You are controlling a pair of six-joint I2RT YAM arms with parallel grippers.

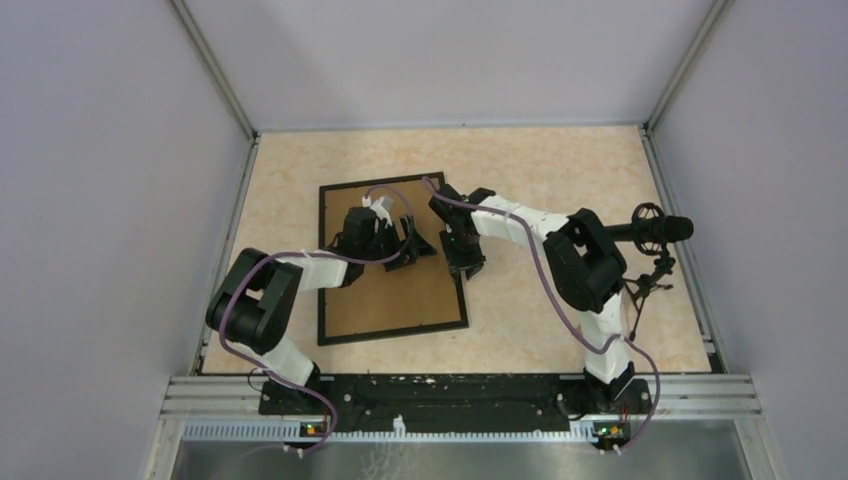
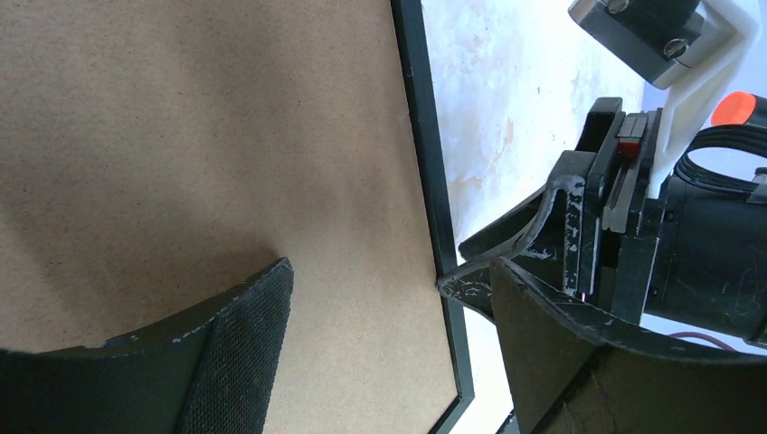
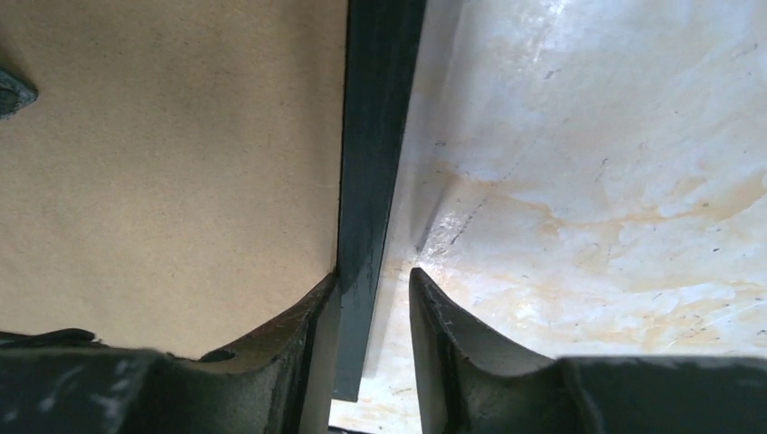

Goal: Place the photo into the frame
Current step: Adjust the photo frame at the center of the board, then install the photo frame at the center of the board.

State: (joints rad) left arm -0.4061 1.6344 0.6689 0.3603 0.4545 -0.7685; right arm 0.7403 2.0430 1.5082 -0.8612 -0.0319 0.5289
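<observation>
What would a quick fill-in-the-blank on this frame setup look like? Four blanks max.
1. The frame lies on the table with its ____-coloured backing facing up.
2. The colour of its thin border is ____.
3. The left gripper and the right gripper are both ____.
4. In the top view, the microphone stands at the table's ____ side.

Missing words: brown; black; open; right.

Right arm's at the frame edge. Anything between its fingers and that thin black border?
Nothing visible. The right gripper straddles the edge of the rectangular black-bordered frame: one finger over its brown backing, the other over the marbled table.
</observation>
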